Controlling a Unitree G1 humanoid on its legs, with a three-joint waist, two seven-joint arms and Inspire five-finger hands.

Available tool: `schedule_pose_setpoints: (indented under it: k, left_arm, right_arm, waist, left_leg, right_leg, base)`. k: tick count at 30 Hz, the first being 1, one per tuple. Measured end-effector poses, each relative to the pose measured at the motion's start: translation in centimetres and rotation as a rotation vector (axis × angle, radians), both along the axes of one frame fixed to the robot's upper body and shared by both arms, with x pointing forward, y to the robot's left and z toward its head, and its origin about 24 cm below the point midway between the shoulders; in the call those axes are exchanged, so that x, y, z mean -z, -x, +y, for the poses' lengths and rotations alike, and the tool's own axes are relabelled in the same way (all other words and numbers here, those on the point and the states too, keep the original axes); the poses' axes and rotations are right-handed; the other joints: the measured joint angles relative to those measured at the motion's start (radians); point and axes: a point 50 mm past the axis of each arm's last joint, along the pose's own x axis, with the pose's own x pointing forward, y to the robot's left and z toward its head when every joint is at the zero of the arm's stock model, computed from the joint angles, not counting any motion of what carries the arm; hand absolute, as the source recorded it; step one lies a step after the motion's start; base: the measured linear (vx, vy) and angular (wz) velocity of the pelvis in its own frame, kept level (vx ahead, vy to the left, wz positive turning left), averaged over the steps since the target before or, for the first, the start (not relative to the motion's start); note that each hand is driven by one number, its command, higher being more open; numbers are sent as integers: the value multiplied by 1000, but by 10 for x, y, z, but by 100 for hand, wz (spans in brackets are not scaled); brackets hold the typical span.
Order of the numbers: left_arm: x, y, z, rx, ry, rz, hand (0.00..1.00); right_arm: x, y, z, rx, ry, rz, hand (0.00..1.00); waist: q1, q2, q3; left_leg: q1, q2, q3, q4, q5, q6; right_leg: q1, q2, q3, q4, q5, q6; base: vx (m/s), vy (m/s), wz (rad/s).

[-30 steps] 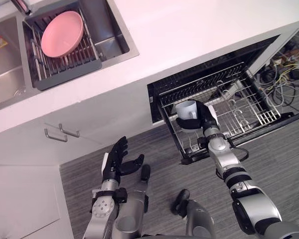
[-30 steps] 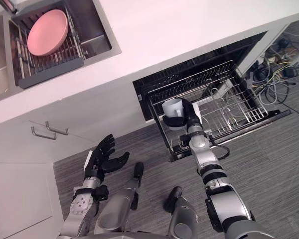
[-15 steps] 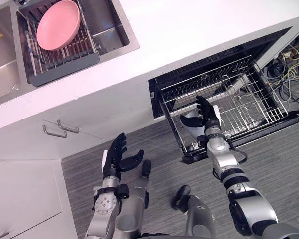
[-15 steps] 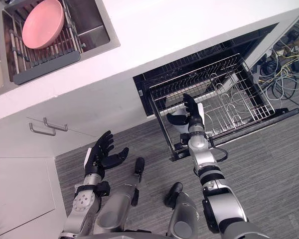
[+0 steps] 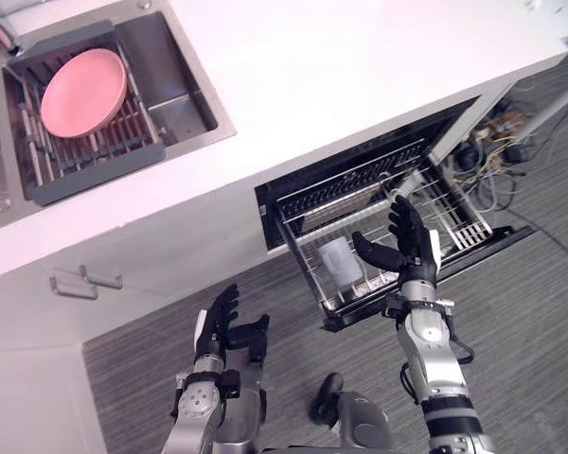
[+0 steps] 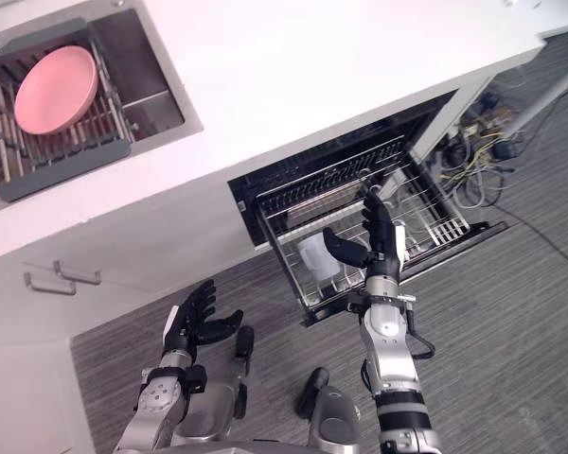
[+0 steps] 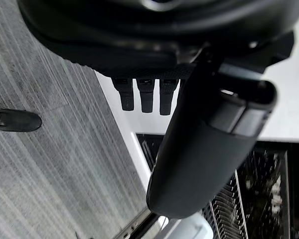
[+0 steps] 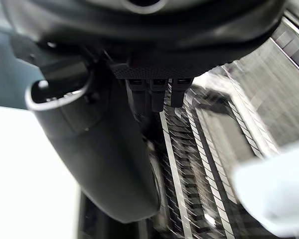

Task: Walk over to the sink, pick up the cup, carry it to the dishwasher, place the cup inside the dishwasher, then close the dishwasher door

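Right hand (image 5: pixel 409 244) hangs open and empty; the cup (image 5: pixel 339 263) stands in the dishwasher rack (image 5: pixel 426 194) just beside its thumb. Placing seems done; next, the lowered door (image 5: pixel 483 250) needs lifting shut. Left hand (image 5: pixel 222 326) idles open.

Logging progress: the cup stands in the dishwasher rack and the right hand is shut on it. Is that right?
No. The cup does stand in the dishwasher rack, but the right hand is open beside it, fingers spread rather than curled round it; the left eye view shows this.
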Motion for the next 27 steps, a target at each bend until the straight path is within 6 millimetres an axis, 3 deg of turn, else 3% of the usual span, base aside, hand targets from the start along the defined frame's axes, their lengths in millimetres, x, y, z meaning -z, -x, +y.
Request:
schedule_pose_setpoints:
  k: [7, 11, 12, 19, 21, 25, 27]
  left_arm:
    - [22, 20, -1, 8, -36, 119, 90]
    - [32, 32, -1, 5, -40, 175, 90]
    - [44, 52, -10, 3, -32, 256, 90]
    - [50, 57, -7, 3, -38, 290, 90]
    - [55, 60, -6, -5, -25, 321, 90]
    - [62, 60, -8, -41, 61, 356, 90]
    - [60, 44, -14, -50, 133, 331, 90]
  right_arm:
    - [-10, 11, 15, -64, 38, -65, 90]
    - [-13, 11, 26, -118, 61, -79, 90]
    - [-35, 8, 46, -232, 131, -187, 90]
    - [-32, 10, 46, -237, 129, -178, 90]
    - [-28, 13, 43, -221, 128, -161, 90]
    - [-19, 20, 26, -145, 126, -119, 90]
    - [-23, 19, 10, -63, 131, -131, 90]
  waist:
    - [-4, 0, -102]
    - [-3, 9, -126]
    - [11, 36, -268]
    - [11, 35, -268]
    - [-8, 34, -269]
    - [-34, 34, -266]
    - [-41, 38, -247]
  left_leg:
    - [39, 15, 30, 0, -18, 1]
    - [55, 24, 47, 2, -21, 2]
    - [68, 35, 50, 0, -21, 2]
    - [100, 49, 104, -1, -33, -6]
    - [116, 53, 117, -1, -39, -7]
    - [92, 50, 107, 24, -43, -9]
    - [-2, 37, 94, 128, -47, -9]
  right_leg:
    - [48, 29, 28, -76, 34, -1]
    - [66, 44, 47, -105, 53, -3]
    - [86, 61, 54, -132, 66, -9]
    - [99, 73, 102, -147, 77, -14]
    - [109, 77, 115, -147, 78, -14]
    - [107, 74, 102, -138, 76, -14]
    - [94, 63, 35, -100, 67, -16]
  base:
    - [0, -24, -14]
    - [-32, -9, -17]
    - [0, 0, 0]
    - [4, -8, -19]
    - [-8, -23, -25]
    - [-15, 2, 13]
    - [-86, 19, 95]
